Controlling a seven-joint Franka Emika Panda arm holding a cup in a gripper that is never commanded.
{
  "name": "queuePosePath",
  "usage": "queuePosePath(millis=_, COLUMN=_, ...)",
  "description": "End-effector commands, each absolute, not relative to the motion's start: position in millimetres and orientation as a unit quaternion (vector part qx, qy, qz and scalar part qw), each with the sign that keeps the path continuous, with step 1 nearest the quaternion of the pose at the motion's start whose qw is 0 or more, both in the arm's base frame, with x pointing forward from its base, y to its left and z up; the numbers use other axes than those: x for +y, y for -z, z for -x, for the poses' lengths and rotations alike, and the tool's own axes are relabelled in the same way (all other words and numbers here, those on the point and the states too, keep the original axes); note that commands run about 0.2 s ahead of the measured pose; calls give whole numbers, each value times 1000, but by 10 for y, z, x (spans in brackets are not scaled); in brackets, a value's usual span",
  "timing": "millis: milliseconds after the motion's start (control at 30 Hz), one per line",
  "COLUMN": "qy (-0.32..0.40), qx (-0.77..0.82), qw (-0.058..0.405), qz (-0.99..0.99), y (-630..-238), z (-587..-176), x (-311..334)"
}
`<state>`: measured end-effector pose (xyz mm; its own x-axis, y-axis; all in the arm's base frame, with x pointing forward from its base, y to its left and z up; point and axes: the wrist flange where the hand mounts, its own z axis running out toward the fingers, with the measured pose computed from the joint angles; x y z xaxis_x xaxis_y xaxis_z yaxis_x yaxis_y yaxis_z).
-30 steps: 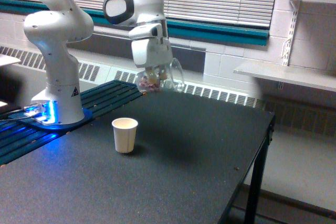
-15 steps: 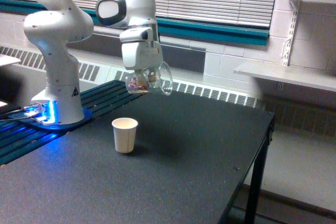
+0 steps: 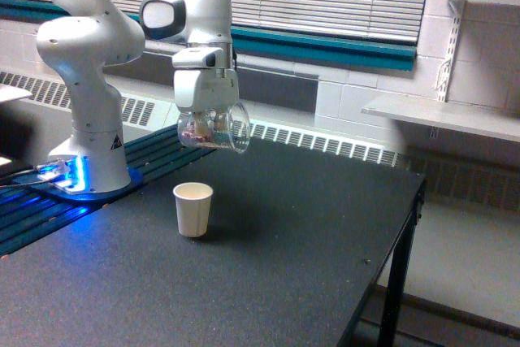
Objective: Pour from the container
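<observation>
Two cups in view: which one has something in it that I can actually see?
The clear plastic container held in the gripper above the table: reddish-brown pieces show through its wall. The white paper cup stands on the black table; its contents cannot be seen.

Tool [image 3: 207, 123] fingertips hidden behind container [image 3: 213, 128]; jaw gap not readable. Brownish pieces inside container too small/blurred to identify. Paper cup [image 3: 193, 209] interior not visible from this angle. Arm upper links cut by top edge. Surface [image 3: 284, 266] cut by bottom and left edges.
</observation>
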<state>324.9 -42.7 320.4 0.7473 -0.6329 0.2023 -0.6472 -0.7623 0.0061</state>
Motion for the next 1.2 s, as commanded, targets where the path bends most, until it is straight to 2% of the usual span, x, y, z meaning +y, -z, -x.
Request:
queuePosePath(millis=33, qy=-66, qx=-344, qw=50, qz=-935, y=-3068, z=-3080, x=-432)
queuePosePath(millis=1200, qy=-12, qx=-370, qw=96, qz=-924, y=-3175, z=-2809, x=-606)
